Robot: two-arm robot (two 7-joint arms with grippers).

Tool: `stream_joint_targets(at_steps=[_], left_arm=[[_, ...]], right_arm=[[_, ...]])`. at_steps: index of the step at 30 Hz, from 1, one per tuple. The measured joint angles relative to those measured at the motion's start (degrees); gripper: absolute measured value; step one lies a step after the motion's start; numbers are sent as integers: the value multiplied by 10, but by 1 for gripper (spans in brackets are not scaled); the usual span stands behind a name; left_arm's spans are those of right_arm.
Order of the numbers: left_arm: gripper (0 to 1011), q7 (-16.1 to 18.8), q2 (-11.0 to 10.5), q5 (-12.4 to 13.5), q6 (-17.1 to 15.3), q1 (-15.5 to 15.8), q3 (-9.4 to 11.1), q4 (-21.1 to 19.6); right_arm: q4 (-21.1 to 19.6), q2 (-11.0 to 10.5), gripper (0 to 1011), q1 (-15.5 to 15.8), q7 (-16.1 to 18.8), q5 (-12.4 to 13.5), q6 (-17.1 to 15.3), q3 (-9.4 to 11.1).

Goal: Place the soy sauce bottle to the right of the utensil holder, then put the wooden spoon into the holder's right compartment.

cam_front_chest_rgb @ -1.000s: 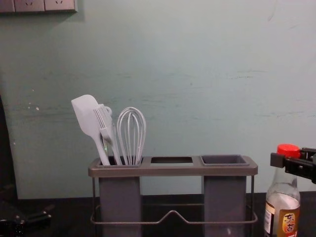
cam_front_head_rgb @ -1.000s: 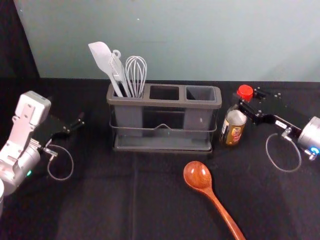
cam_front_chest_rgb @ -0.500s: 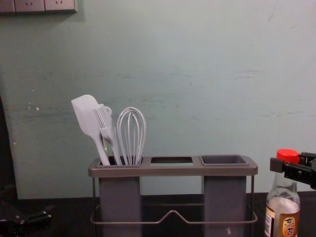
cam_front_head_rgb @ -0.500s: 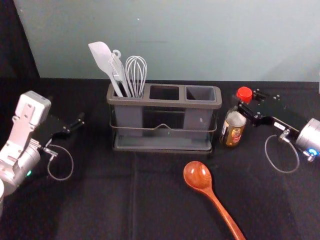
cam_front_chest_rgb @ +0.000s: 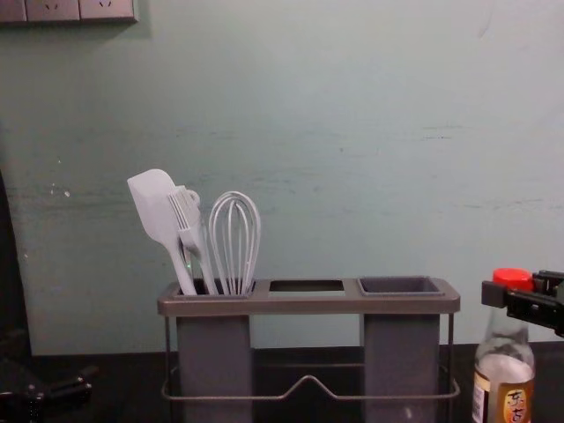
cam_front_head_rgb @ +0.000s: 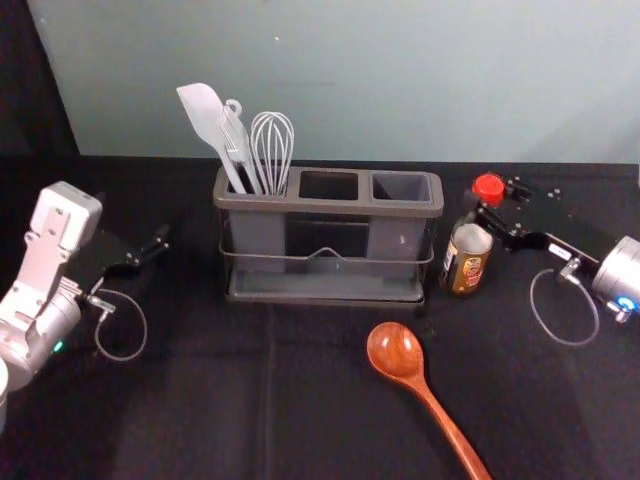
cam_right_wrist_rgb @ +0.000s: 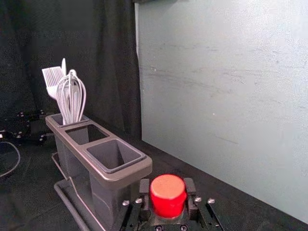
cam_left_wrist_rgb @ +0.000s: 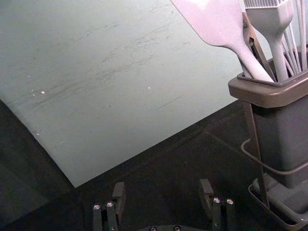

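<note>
Upright and just right of the utensil holder is the soy sauce bottle. My right gripper is shut on its top, by the red cap. In the right wrist view, the gripper has a finger on each side of the cap. The chest view shows the bottle beside the holder. The wooden spoon lies in front of the holder, bowl toward it. My left gripper idles left of the holder; in its wrist view the gripper is open, holding nothing.
A white spatula, a brush and a whisk stand in the holder's left compartment. Its middle and right compartments hold nothing visible. The wall rises behind the dark tabletop.
My right gripper has come down slightly, and the bottle has lowered a little with it, the cap also sitting slightly lower against the fingers. The left arm, holder and spoon stay put.
</note>
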State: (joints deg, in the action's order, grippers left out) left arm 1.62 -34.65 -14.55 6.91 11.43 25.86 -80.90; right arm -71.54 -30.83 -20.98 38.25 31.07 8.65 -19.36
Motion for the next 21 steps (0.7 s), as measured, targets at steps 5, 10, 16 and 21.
stream_joint_targets(at_steps=[5, 10, 16, 21], left_arm=[[1005, 0, 0, 0, 0, 0, 0, 0], [1005, 0, 0, 0, 0, 0, 0, 0], [1005, 0, 0, 0, 0, 0, 0, 0], [1005, 0, 0, 0, 0, 0, 0, 0]], right_arm=[[0, 0, 572, 0, 0, 0, 0, 0], [-1, 0, 737, 0, 0, 1, 0, 0], [-1, -1, 896, 0, 0, 1, 0, 0], [-1, -1, 1004, 1, 0, 1, 0, 0]])
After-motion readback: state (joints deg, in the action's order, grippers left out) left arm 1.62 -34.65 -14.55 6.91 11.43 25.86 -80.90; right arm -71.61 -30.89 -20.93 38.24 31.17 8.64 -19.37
